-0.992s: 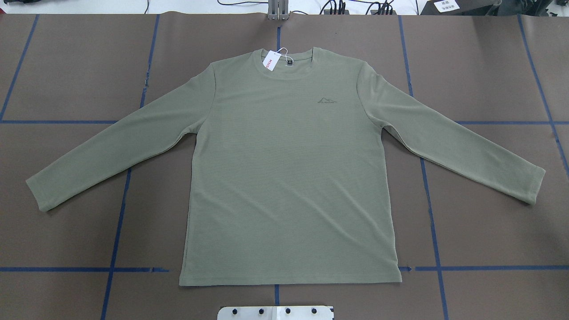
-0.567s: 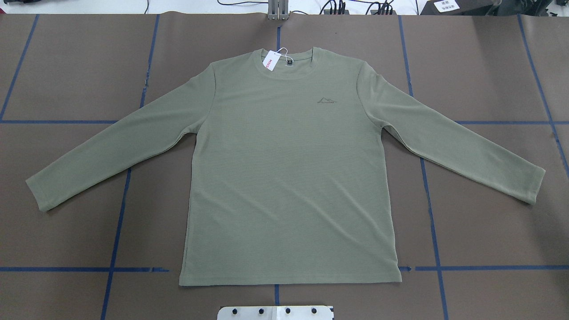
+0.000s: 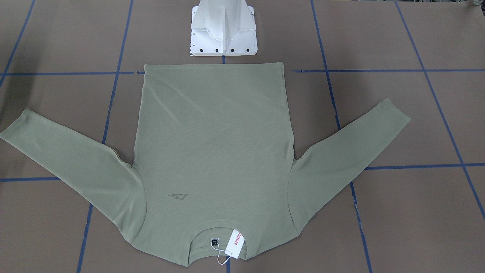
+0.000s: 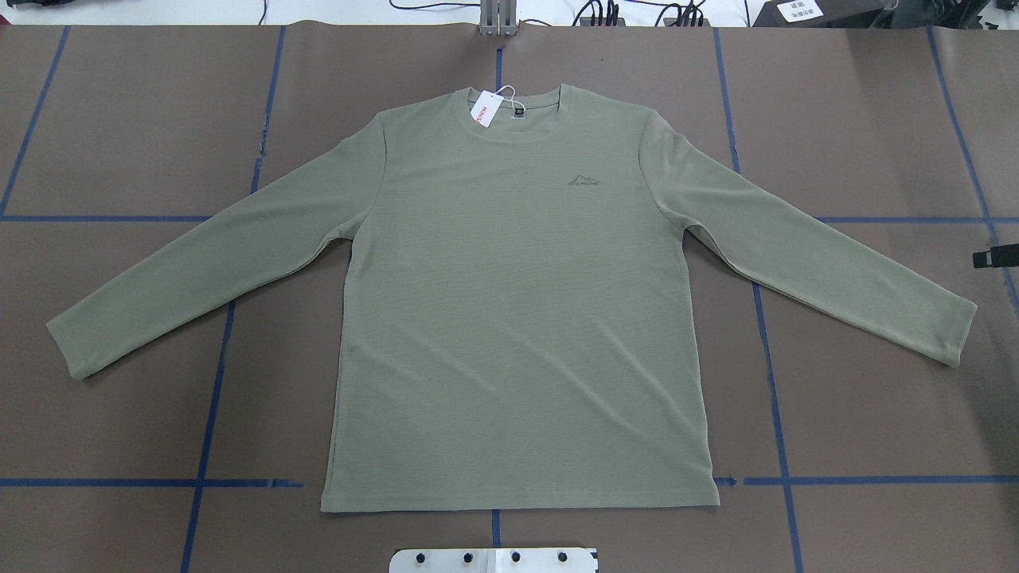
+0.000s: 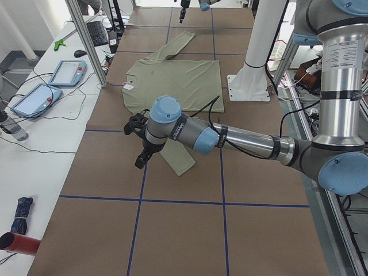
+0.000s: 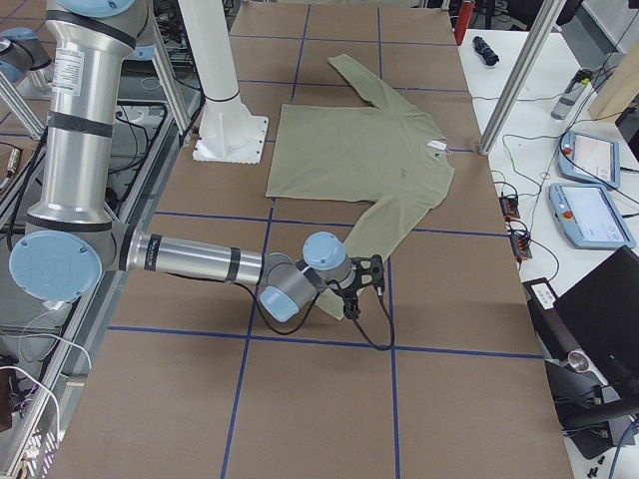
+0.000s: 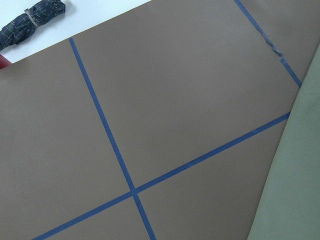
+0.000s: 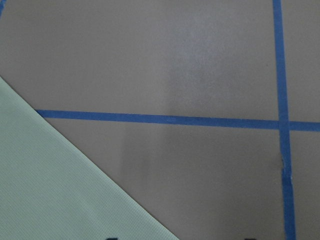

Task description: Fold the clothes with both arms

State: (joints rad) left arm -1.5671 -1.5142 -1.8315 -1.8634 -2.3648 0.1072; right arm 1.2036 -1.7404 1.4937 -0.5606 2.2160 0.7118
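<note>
Black against the brown counter point(image 4: 119, 119), the left claw point(image 5: 140, 156) hangs high near the cuff of one sleeve. It shows only from the side, so whether it is wide or narrow cannot be told. The right claw point(image 6: 359, 289) hovers near the opposite cuff and appears overhead only as a dark sliver at the frame's edge; it is mostly open. Each wrist camera catches a strip of sleeve beside blue tape lines point(image 7: 115, 145). The olive-green shirt point(image 4: 509, 318) lies flat and face up in the middle of the counter, sleeves angled out to both sides. Its hem lies toward the white pedestal point(image 3: 223, 34) and its collar toward the far edge. A white hang tag point(image 4: 482, 109) lettered in red rests at the collar, and a small tonal logo point(image 4: 585, 180) marks the chest. Two cabled tablets point(image 5: 68, 72) sit beyond the counter's edge.
</note>
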